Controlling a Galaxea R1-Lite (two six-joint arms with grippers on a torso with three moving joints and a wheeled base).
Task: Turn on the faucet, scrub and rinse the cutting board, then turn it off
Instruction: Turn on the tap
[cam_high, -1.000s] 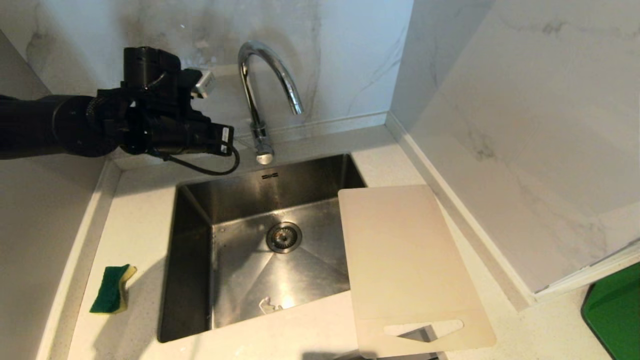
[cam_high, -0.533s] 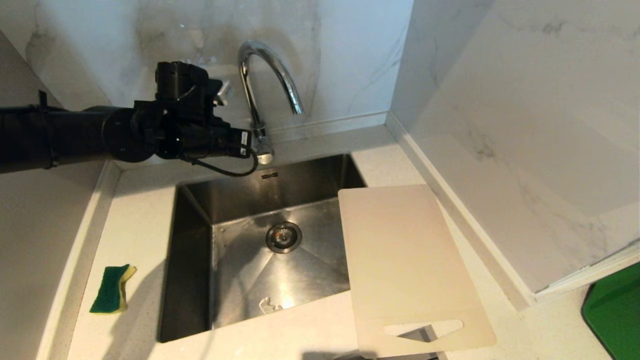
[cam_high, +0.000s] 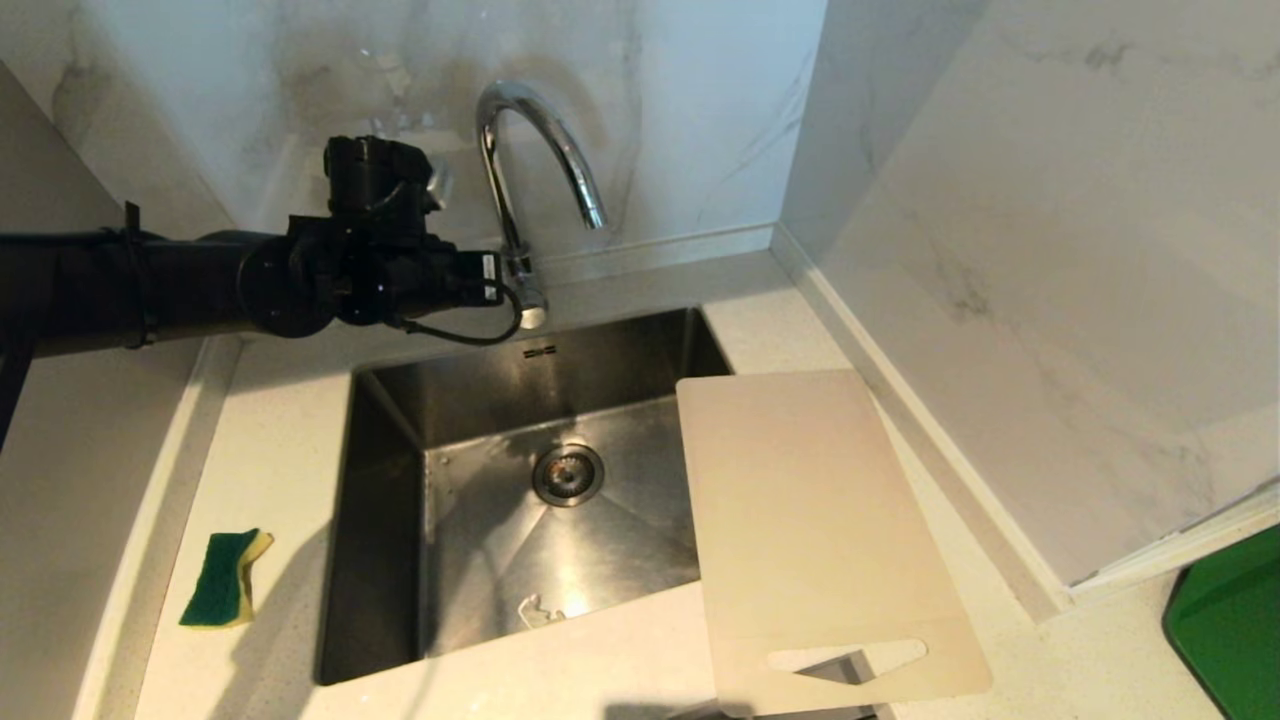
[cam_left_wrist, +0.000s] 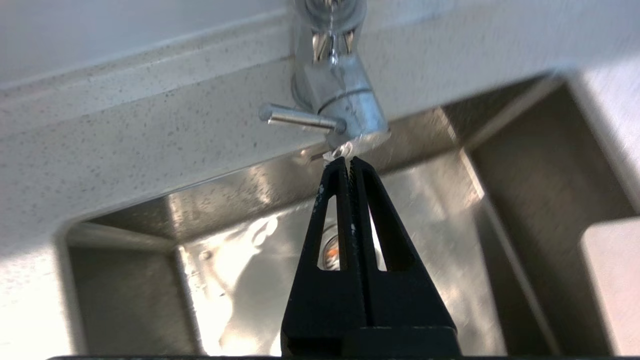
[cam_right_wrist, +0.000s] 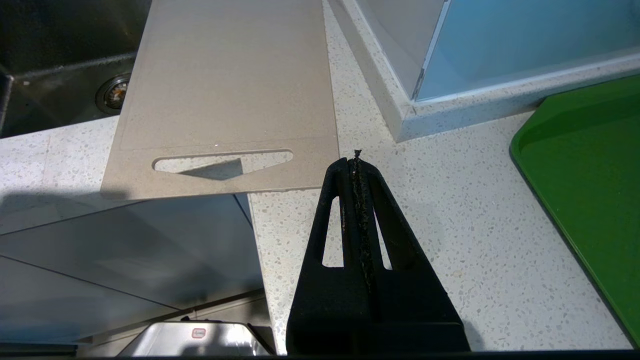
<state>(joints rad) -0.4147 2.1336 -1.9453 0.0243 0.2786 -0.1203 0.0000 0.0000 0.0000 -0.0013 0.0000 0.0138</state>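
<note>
Worktop (cam_high: 280, 430): we see pale speckled stone around a steel sink (cam_high: 470, 400), marble walls behind.
Right gripper (cam_right_wrist: 356, 159): our fingers pressed together, empty, over the near worktop.
Cutting board (cam_high: 815, 530): flat, bridging the sink's right rim, slot handle nearest us.
Left gripper (cam_left_wrist: 348, 162): our fingers clenched, empty, tips just beside the faucet's base.
Faucet (cam_high: 525, 170): behind the sink.
</note>
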